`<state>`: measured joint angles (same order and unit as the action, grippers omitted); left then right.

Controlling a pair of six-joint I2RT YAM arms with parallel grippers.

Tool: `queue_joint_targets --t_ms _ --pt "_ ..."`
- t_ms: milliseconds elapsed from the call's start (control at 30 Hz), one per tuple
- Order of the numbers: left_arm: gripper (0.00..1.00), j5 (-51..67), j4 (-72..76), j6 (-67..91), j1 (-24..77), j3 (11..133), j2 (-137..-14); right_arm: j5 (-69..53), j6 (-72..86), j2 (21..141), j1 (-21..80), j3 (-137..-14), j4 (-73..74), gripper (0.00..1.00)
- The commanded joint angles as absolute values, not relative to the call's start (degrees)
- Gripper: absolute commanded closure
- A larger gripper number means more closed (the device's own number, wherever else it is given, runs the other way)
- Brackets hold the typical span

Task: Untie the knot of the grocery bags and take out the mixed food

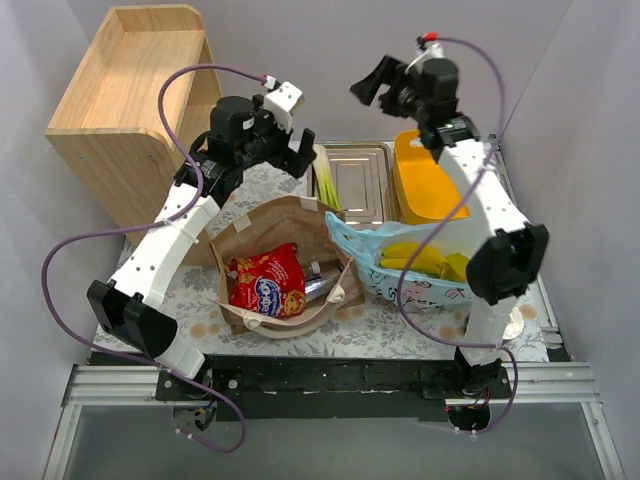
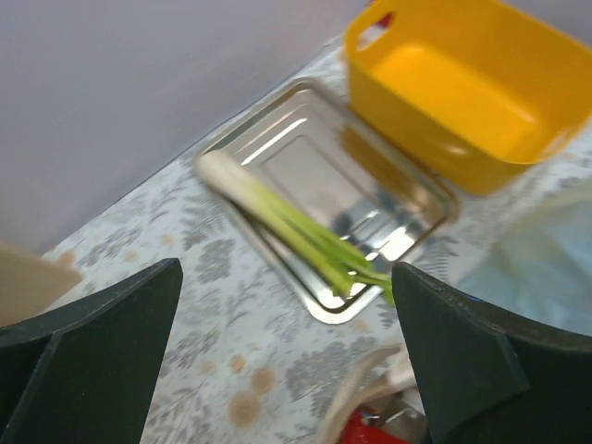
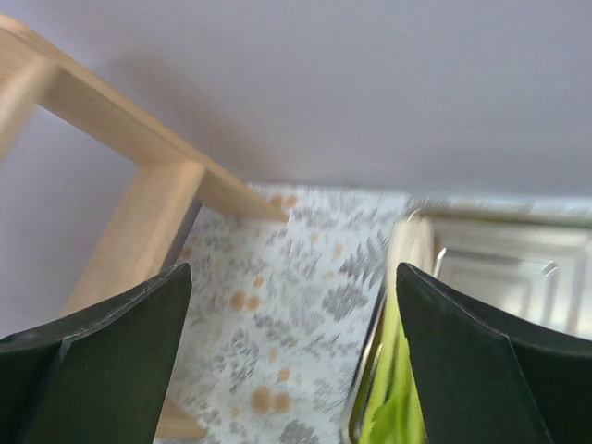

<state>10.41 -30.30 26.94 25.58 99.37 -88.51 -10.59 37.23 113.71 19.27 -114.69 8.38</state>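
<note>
The brown paper carrier point(image 1: 262, 222) stands open at the centre, holding a red crisp packet point(image 1: 268, 282) and a clear bottle point(image 1: 320, 286). The light-blue plastic bag point(image 1: 400, 285) lies open to its right with yellow bananas point(image 1: 425, 258) inside; no knot shows. A pale-green leek point(image 1: 325, 180) lies along the steel tray's left edge, also in the left wrist view point(image 2: 287, 222) and the right wrist view point(image 3: 398, 388). My left gripper point(image 1: 303, 155) point(image 2: 287, 370) is open and empty, above the table between shelf and leek. My right gripper point(image 1: 372, 85) point(image 3: 296, 370) is open and empty, raised at the back.
A steel tray point(image 1: 358, 185) point(image 2: 388, 194) and a yellow plastic tub point(image 1: 425, 180) point(image 2: 453, 92) sit at the back. A wooden shelf point(image 1: 130, 90) point(image 3: 139, 213) stands at back left. The floral cloth point(image 1: 180, 290) covers the table. Grey walls close in on three sides.
</note>
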Motion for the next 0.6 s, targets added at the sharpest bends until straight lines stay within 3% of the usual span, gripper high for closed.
queue_joint_targets --t_ms 0,267,567 --pt "0.04 26.6 -24.9 28.4 32.6 99.4 -87.3 -7.6 18.3 97.4 15.2 -110.3 10.3 0.03" --pt "0.02 36.7 -28.7 24.0 43.7 104.1 -92.4 -8.7 -6.8 61.8 14.0 -81.5 9.5 0.05" --pt "0.02 37.0 -30.0 23.2 47.5 106.0 -99.5 -25.5 -20.0 39.9 14.0 -70.2 29.5 0.52"
